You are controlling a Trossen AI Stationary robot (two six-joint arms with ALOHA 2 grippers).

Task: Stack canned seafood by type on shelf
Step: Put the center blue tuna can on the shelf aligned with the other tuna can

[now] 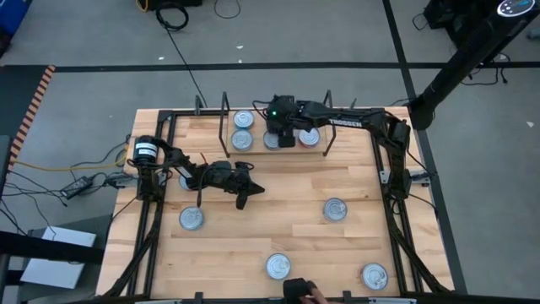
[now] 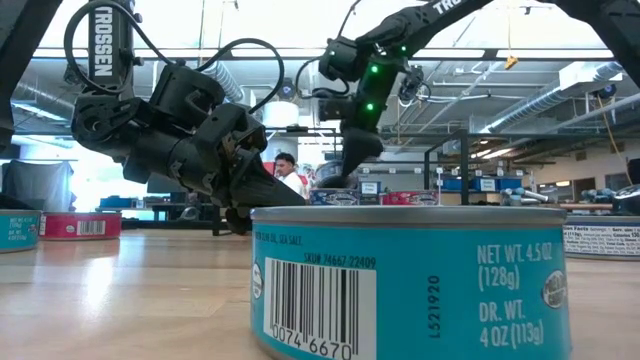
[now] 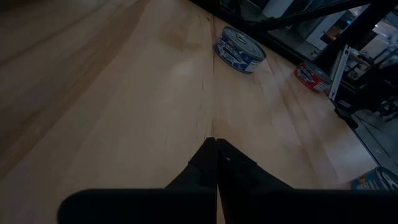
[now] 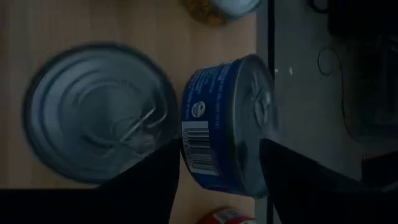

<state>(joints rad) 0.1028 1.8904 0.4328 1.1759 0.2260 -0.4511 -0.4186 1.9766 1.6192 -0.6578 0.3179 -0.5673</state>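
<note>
While the right tool (image 1: 281, 135) sits over the shelf (image 1: 221, 140), fingers spread around a blue tin (image 4: 227, 124), the left tool (image 1: 243, 196) rests pressed together above the counter (image 1: 278, 211).

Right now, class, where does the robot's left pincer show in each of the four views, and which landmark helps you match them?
High view: left pincer, shut, left of centre over the table.
Low view: left of centre, dark, pointing right.
Left wrist view: at the picture's lower middle, tips together.
Right wrist view: not in it.
Shared landmark: the wooden tabletop, beneath the pincer in those three views.
</note>
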